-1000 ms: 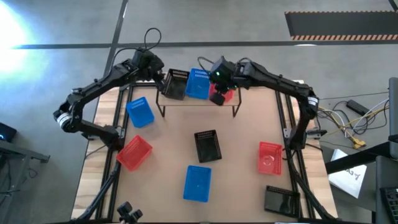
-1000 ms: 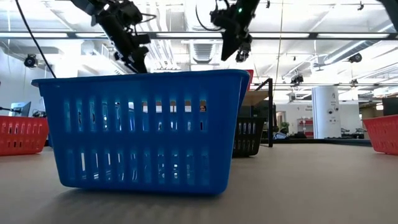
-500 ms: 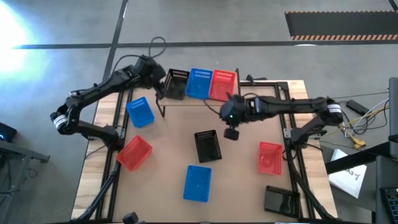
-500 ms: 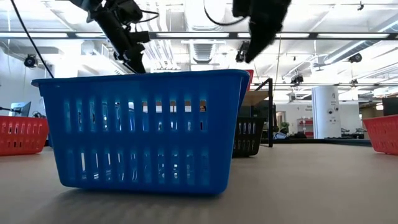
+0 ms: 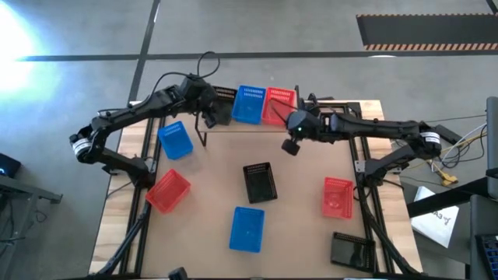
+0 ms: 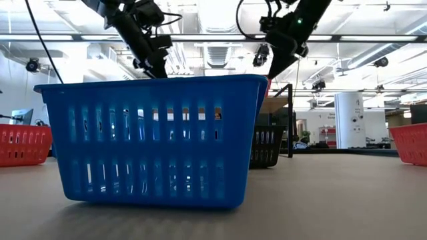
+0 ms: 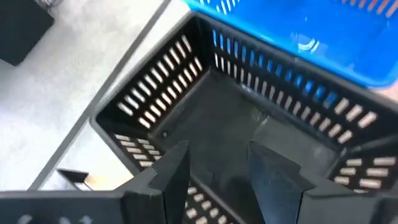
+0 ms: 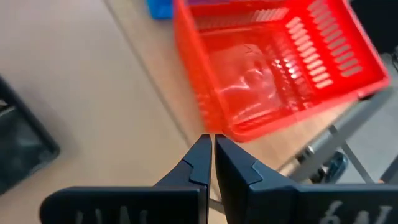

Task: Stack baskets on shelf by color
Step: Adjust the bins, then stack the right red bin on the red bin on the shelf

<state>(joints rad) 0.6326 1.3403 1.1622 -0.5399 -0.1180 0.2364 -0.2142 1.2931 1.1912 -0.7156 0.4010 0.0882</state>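
The shelf [image 5: 249,131] stands at the table's far edge and carries three baskets side by side: a black basket [image 5: 223,103], a blue basket [image 5: 250,103] and a red basket [image 5: 279,105]. My left gripper [image 5: 208,115] hangs open over the black basket's inside [image 7: 236,124], and no touch shows. My right gripper [image 5: 289,145] is shut and hovers over the table just in front of the shelf's right end, near the red basket [image 8: 273,68]. In the low view, both grippers hang high, the left gripper [image 6: 157,63] and the right gripper [image 6: 273,67].
On the table stand a blue basket [image 5: 174,140], a red basket [image 5: 167,190], a black basket [image 5: 260,183], a blue basket [image 5: 247,229], a red basket [image 5: 337,196] and a black basket [image 5: 350,250]. The near blue basket [image 6: 157,140] fills the low view.
The red basket, a second ago under my right gripper at the shelf's right end, now stands on the shelf. My right gripper drew away toward the near edge, then came back a little toward the shelf. My left gripper shifted slightly right, over the black basket.
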